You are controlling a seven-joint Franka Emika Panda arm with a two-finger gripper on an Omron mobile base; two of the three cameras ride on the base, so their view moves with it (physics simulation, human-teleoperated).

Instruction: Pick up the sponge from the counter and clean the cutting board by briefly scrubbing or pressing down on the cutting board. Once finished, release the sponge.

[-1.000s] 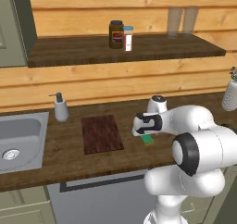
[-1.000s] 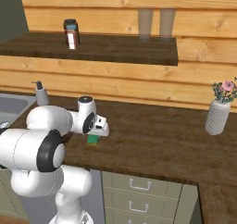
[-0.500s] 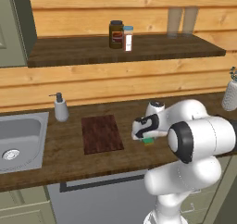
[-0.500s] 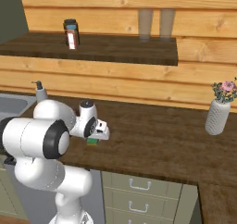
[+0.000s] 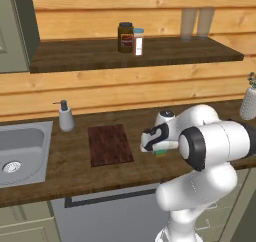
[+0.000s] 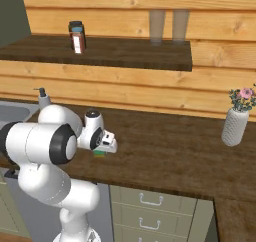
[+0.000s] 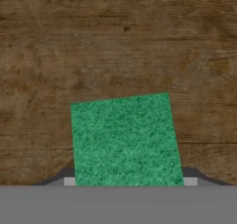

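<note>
Green sponge (image 7: 125,140), reddish-brown wood-grain cutting board (image 5: 109,144).

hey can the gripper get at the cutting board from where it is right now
Probably yes. The gripper is down at the sponge on the counter, and the cutting board lies flat just beside it with only bare wood between them.

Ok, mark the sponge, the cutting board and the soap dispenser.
sponge (image 7: 125,142), hand view, middle of its green top.
cutting board (image 5: 109,145), left base view, centre of its wood face.
soap dispenser (image 5: 65,119), left base view, its bottle body.
</note>
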